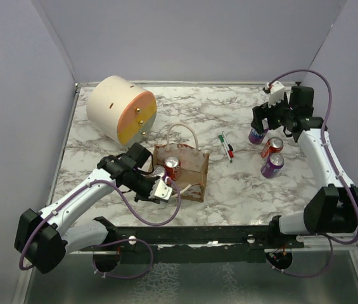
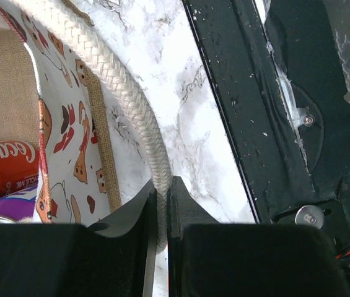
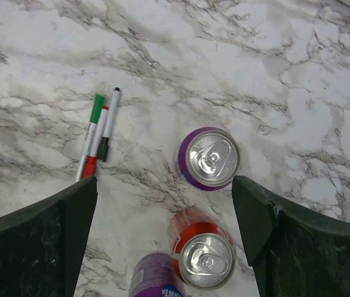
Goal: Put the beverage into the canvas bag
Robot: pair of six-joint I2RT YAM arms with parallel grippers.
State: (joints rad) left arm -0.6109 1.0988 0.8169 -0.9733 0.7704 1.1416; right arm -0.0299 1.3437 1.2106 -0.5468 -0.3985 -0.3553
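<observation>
Partly done | tan boxy canvas bag [image 1: 194,180], centre frame, red cola can [image 1: 172,166] held inside | left gripper [image 2: 162,189] clamped on cream rope handle [image 2: 119,86] | right gripper [image 3: 163,181] spread over upright purple beverage can [image 3: 209,158], right-centre, ungrasped

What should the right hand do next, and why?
Probably lower the right gripper onto the upright purple can and close. Its jaws are open above that can, and the left gripper pinches the rope handle of the canvas bag.

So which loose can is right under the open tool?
The upright purple can nearest the pens; the red can and second purple can sit further from the right tool.
</observation>
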